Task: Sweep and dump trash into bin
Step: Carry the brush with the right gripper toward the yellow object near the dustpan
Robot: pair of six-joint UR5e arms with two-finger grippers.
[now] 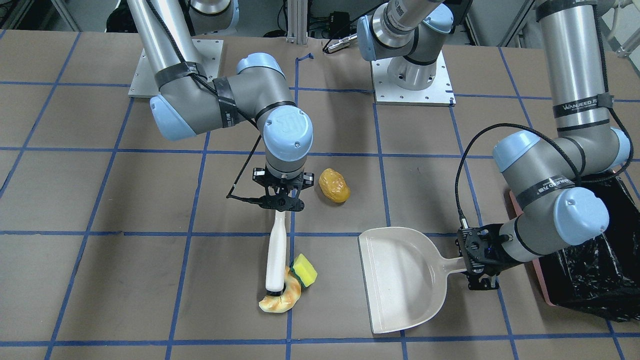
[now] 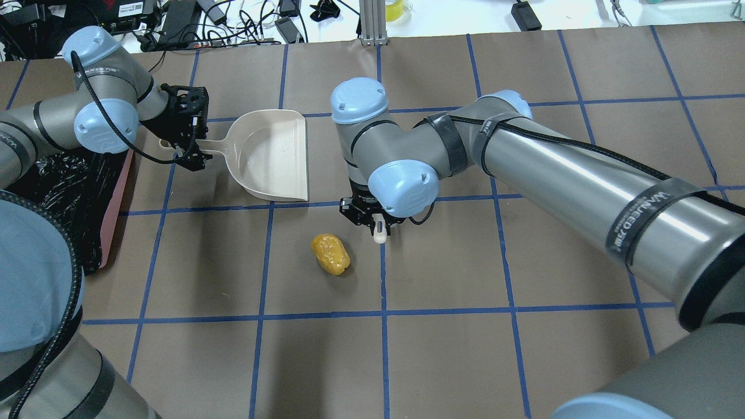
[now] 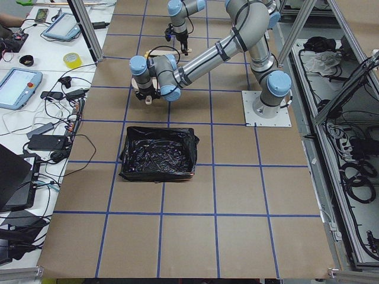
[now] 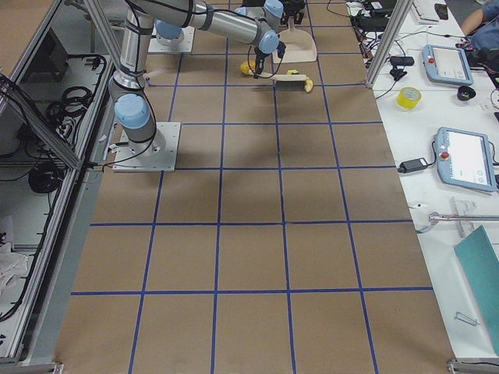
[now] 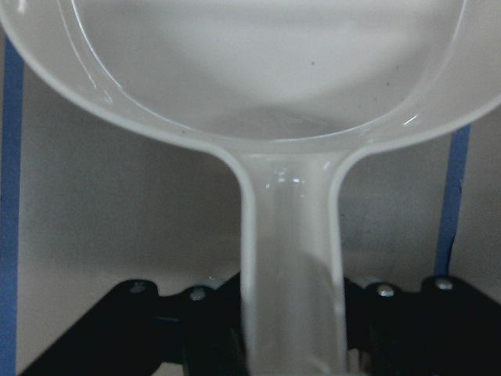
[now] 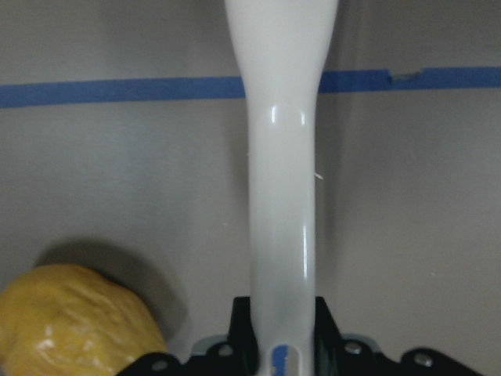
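Closest to my left wrist camera is the beige dustpan (image 5: 290, 227). Its handle runs straight down between the black fingers of the left hand (image 1: 481, 265), which is clamped on the handle's end. From the front I see the pan lying on the surface (image 1: 100, 285), its open mouth turned away from that hand. On the far side of the hand from the pan, at the robot's left edge of the surface, stands the bin (image 2: 117, 209), a pink tub with a crinkly black bag in it.

My right hand (image 1: 281, 201) points down and grips the top of a white-handled brush (image 1: 276, 250). The right wrist camera shows the handle pinched between the fingers. The brush slopes away from the robot, and its lower end rests against the tan croissant piece (image 1: 281, 301). The yellow sponge block (image 1: 305, 270), green side showing, sits just beside the brush end and touches the croissant piece. Both lie near the dustpan's mouth but apart from it.

The yellow-brown potato lump (image 1: 334, 185) lies alone, just beside the right hand on the dustpan side and well apart from the other two pieces. I cannot tell from any view whether the brush bristles touch the surface.
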